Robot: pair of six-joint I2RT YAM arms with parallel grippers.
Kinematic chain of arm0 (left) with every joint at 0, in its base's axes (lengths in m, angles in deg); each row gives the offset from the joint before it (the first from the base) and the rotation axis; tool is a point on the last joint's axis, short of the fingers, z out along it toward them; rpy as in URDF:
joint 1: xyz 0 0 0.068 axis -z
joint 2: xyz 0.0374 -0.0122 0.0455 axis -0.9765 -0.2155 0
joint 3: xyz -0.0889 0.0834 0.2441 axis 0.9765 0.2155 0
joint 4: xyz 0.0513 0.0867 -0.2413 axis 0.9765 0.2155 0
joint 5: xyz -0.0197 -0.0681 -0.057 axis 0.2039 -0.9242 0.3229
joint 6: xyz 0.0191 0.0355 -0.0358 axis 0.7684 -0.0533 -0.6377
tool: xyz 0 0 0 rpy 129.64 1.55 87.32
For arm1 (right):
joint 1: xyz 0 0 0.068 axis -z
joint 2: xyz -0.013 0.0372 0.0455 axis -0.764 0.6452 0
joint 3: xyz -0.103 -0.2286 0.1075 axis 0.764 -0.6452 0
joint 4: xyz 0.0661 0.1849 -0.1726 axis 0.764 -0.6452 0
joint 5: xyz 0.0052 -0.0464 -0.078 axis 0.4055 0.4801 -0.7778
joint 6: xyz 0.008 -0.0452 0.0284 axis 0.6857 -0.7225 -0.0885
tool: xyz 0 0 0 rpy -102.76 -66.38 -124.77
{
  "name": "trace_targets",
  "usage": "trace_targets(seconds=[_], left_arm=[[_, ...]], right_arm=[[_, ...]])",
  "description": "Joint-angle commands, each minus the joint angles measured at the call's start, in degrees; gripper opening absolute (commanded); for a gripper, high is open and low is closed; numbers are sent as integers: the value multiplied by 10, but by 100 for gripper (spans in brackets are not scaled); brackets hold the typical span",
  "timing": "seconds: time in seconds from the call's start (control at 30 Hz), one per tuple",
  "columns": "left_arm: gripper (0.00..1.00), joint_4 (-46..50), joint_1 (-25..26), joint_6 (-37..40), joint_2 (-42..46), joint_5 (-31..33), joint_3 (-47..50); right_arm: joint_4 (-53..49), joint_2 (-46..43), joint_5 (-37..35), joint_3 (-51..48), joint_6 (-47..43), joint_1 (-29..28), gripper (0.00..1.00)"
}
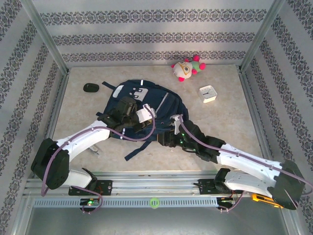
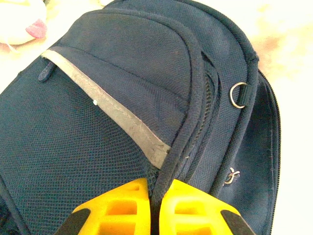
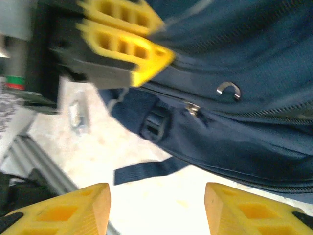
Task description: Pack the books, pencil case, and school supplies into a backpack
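Navy backpack [image 2: 98,147] pinched at its flap seam [image 2: 185,129] by left gripper [image 2: 156,192], right gripper [image 3: 157,198] held spread; opening judged in hand, zipper [image 2: 207,105] to be pulled next

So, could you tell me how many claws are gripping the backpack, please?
1: the left claw is shut on the backpack's piped edge. The right claw stands open nearby, holding nothing.

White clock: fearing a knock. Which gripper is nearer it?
Right. The right gripper, open at the backpack's right edge, is below-left of the white clock in the top view; the left gripper, pinching the backpack's seam, is farther left.
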Motion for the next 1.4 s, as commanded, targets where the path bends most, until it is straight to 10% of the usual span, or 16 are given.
trace_targets(seconds=[0.0,0.6,0.8,1.0,1.37], left_arm=[[0,4,-9,-59,-2,-53,-31],[0,-38,-25,-120,-13,-126,-41],[0,-50,-26,-125,-10,-122,-32],[0,1,-41,-84,-5,-73,-39],[0,63,-71,-16,12,8,-40]], right_arm=[[18,41,-57,3,23,-2,55],[237,220,-89,36,78,4,48],[255,244,-119,37,92,5,19],[184,180,-140,7,83,14,1],[-20,50,-35,-25,30,140,0]])
